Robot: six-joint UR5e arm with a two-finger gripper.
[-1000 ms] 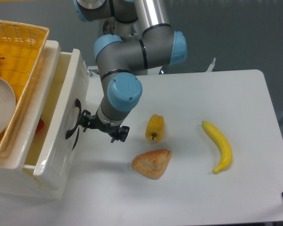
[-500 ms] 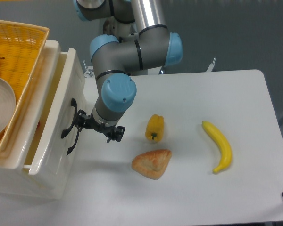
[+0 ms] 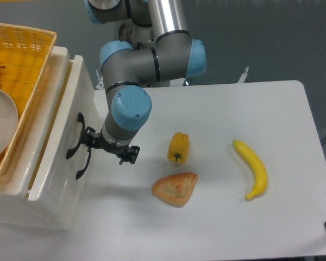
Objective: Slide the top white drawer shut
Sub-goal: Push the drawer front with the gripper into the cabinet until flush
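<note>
Far left: yellow wicker basket (image 3: 27, 60) sits on top of the white cabinet, a pale plate (image 3: 2, 128) inside it at the frame edge.

Just right of the basket: the glossy white plastic top drawer (image 3: 57, 136), upper of two, black arched handle (image 3: 71, 142) on its front panel. Only a narrow strip of the drawer's inside shows between the basket edge and the front panel, so it reads as nearly shut, not flush. A like black handle (image 3: 85, 163) sits just below, on the lower front.

Next right: black two-finger gripper (image 3: 106, 148) on the grey-and-blue arm, fingers against or just off the upper front panel beside the handle. Contact is hard to confirm. Finger gap is visible below the wrist; fingers spread wide.

Doing this step well, as judged: push straight along the drawer's travel, contact on the flat panel near the handle, so the box does not skew on its runners. Go slow at the end; stop when the front sits flush.

Further right on the white table (image 3: 233, 228), well apart from the work: yellow bell pepper (image 3: 178, 148), golden pastry (image 3: 175, 188), yellow banana (image 3: 252, 168).
</note>
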